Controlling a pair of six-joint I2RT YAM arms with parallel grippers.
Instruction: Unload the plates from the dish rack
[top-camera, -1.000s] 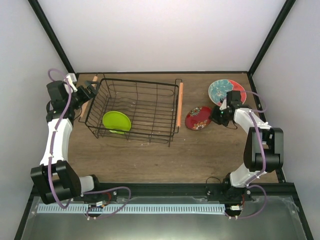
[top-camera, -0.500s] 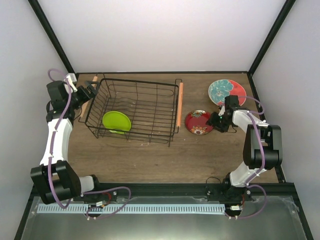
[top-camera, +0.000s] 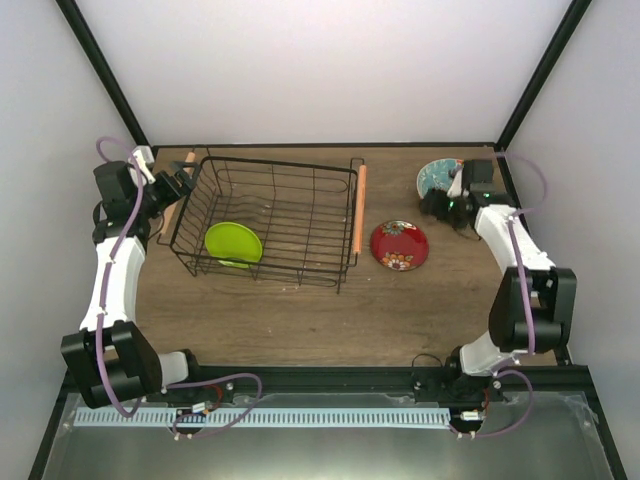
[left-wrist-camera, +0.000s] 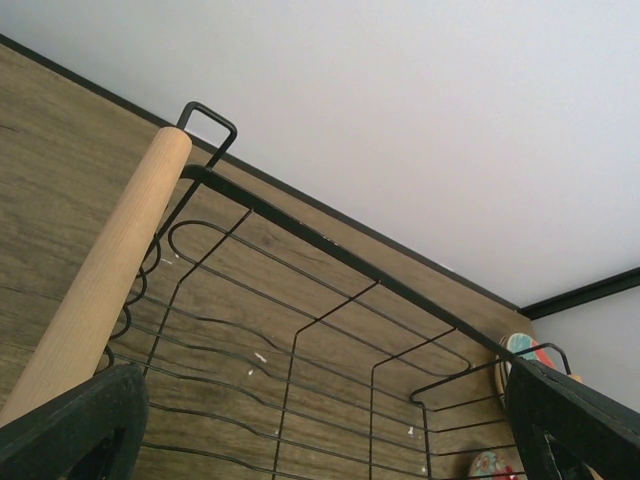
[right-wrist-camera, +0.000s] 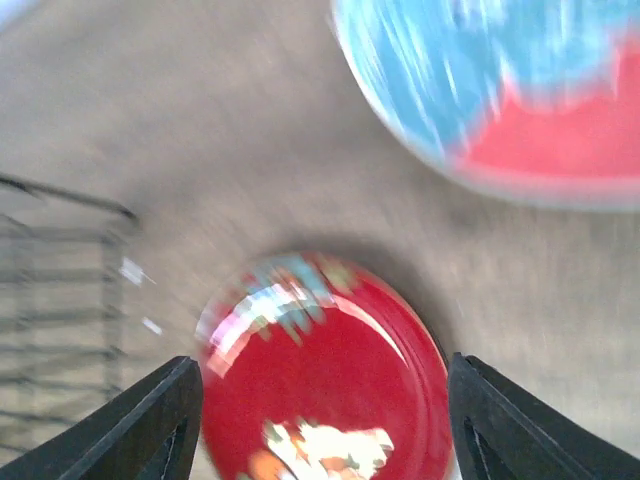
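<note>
The black wire dish rack (top-camera: 272, 166) stands at the left-centre of the table, with a lime green plate (top-camera: 233, 243) lying in its near-left corner. A small red patterned plate (top-camera: 399, 245) lies flat on the table to the rack's right. Behind it a red-rimmed teal plate (top-camera: 438, 176) is partly covered by my right gripper (top-camera: 440, 204). That gripper (right-wrist-camera: 320, 425) is open above the red plate (right-wrist-camera: 320, 380), not touching it; its view is blurred. My left gripper (top-camera: 181, 185) stays open at the rack's left wooden handle (left-wrist-camera: 100, 285), fingers (left-wrist-camera: 70, 430) spread wide before the rack (left-wrist-camera: 330, 250).
The rack's right wooden handle (top-camera: 359, 208) runs between the rack and the red plate. Black frame posts and white walls close in the table at the back and sides. Bare wooden table (top-camera: 330, 315) lies in front of the rack.
My right gripper has opened and let go of the red plate, which now lies flat. The gripper has pulled back and up toward the teal plate. The left arm has not moved.
</note>
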